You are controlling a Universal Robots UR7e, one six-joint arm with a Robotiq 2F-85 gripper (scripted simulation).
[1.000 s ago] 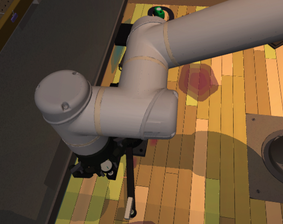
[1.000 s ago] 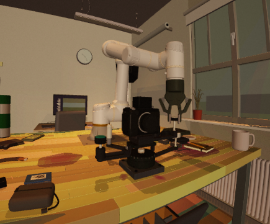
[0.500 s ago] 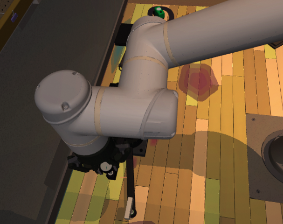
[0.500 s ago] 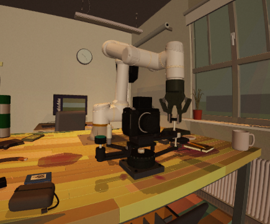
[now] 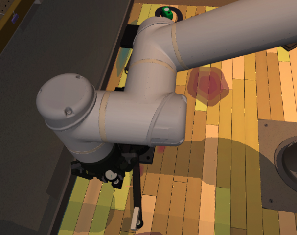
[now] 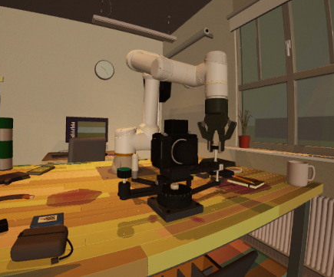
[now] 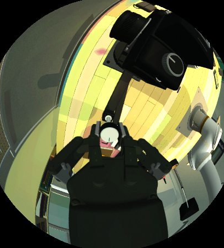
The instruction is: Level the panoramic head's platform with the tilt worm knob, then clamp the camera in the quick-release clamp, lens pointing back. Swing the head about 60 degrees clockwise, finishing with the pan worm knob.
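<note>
The panoramic head (image 6: 175, 195) is mostly hidden under my arm in the side camera, where its base corner (image 5: 147, 156), one long arm (image 5: 137, 192) and the white knob show. The black camera (image 6: 174, 147) sits on the head's platform near the table's front edge. A white round knob (image 7: 109, 134) (image 6: 214, 147) stands upright at the end of the head's right arm, and it is held in my closed gripper (image 7: 108, 132) (image 6: 215, 146) from above. A green-capped knob (image 6: 124, 171) stands at the end of the opposite arm.
Behind the head stands my arm's base (image 6: 129, 144) on its plate, with a window and a potted plant (image 6: 244, 134) to the right. A mug (image 6: 299, 173) and a notebook (image 6: 245, 181) lie right of the head. A pouch (image 6: 39, 243) and small boxes lie to the left.
</note>
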